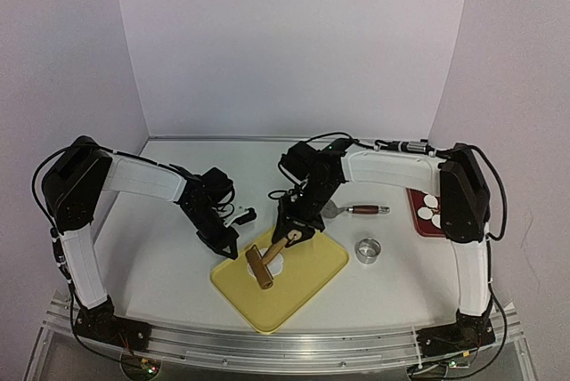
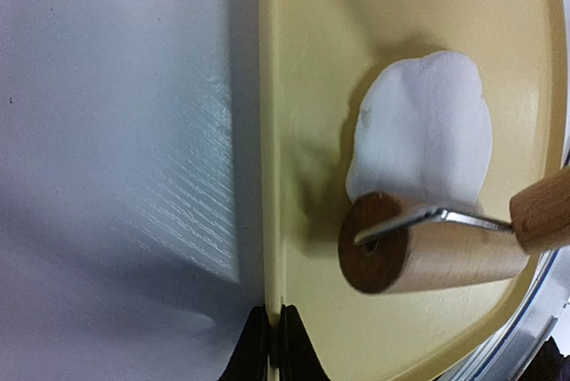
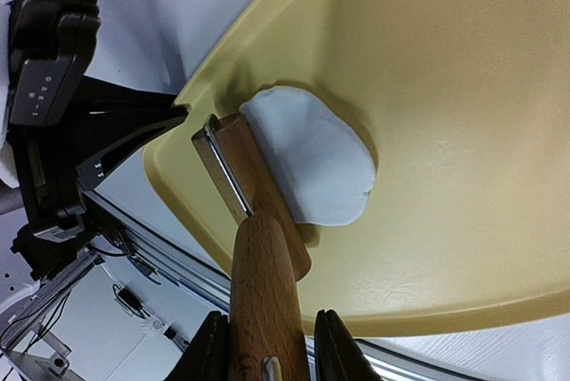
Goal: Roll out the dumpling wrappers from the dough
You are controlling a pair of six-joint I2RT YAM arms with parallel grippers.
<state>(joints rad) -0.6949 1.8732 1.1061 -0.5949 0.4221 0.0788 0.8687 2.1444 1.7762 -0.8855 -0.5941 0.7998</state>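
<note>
Rolling pin [image 3: 256, 221] gripped in right claw [image 3: 272, 345], roller at near-left edge of dough patch [image 3: 312, 163] | yellow tray [image 1: 307, 287] rim pinched by left claw [image 2: 272, 345] | dumpling wrappers [image 1: 430, 201] on red plate [image 1: 416, 221], right | risk: dough lifted if stuck, tray dragged if pinch slips

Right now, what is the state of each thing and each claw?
Left claw: shut on the yellow tray rim.
Right claw: shut on the roller handle.
Dough: flattened, roller on its edge.
Dumpling wrappers: flat on the red plate.
Ring cutter: unheld, beside the tray.
</note>
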